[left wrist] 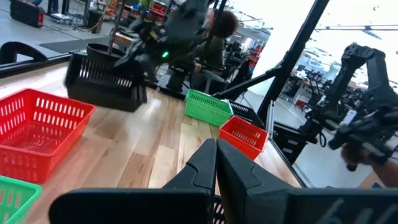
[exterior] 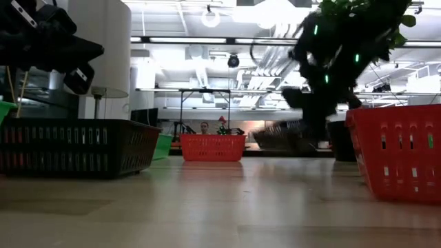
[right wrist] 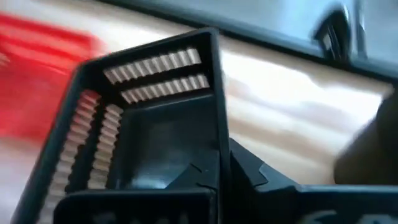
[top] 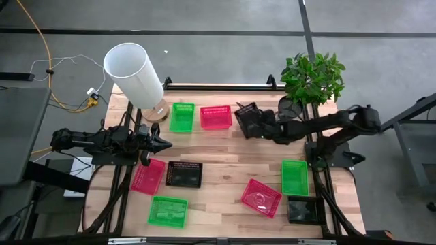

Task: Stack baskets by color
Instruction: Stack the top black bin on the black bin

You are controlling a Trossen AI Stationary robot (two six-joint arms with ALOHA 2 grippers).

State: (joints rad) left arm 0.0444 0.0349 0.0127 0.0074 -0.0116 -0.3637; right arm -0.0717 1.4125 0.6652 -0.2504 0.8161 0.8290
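So the black basket at the far side of the surface, just beside a pink one, was pinched by its wall in the right gripper; next move probably needed carrying it onto another black basket. Left gripper hovered closed, empty

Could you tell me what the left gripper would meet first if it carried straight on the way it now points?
Probably nothing soon: the left gripper, shut, points across bare table between the pink basket and a black basket. Farther on is the right arm's tilted black basket, seemingly off-line.
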